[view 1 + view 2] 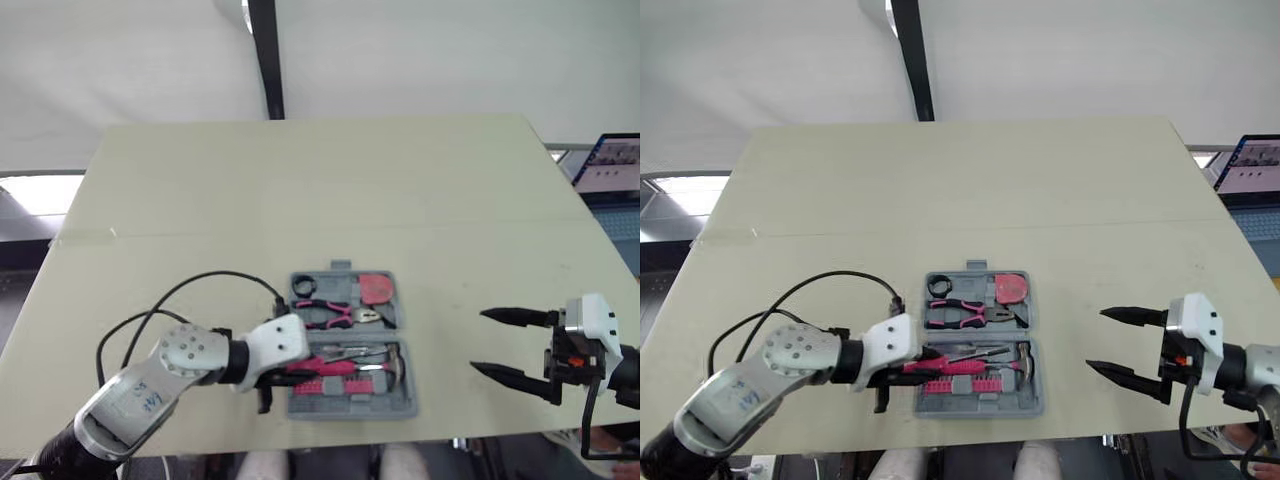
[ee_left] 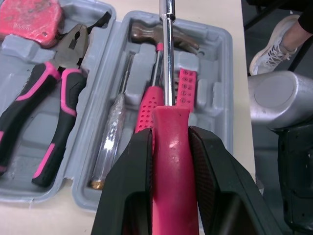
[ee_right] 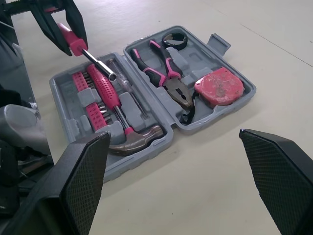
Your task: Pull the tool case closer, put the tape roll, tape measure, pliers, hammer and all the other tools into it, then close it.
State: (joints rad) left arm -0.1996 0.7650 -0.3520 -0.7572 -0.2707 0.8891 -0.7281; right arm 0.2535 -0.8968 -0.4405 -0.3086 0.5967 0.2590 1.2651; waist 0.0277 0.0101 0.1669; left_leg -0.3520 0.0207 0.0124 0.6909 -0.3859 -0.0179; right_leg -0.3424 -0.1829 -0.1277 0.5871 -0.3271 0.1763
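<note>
Case [image 1: 350,410] open on surface, just under left jaws clenching pink driver [image 2: 171,137] handle. Keep shaft parallel to hammer [image 2: 161,35], lower into its groove, seat, then let go. Right jaws spread, empty.

My left gripper [image 1: 902,372] is clamped on the pink handle of the screwdriver [image 1: 945,367], and the shaft runs out over the near half of the open grey tool case [image 1: 1028,402]. Just beside the screwdriver, on its near side, sits a pink bit strip [image 1: 958,385]. At its tip end I see the hammer [image 1: 1018,360]. Beyond the screwdriver, in the far half, lie the pliers [image 1: 970,314], and past them the tape roll [image 1: 941,286] and the red tape measure [image 1: 1011,288]. Well off past the screwdriver's tip, my right gripper [image 1: 1096,340] hangs over the table [image 1: 960,190] with its fingers spread wide, apart from the case.
</note>
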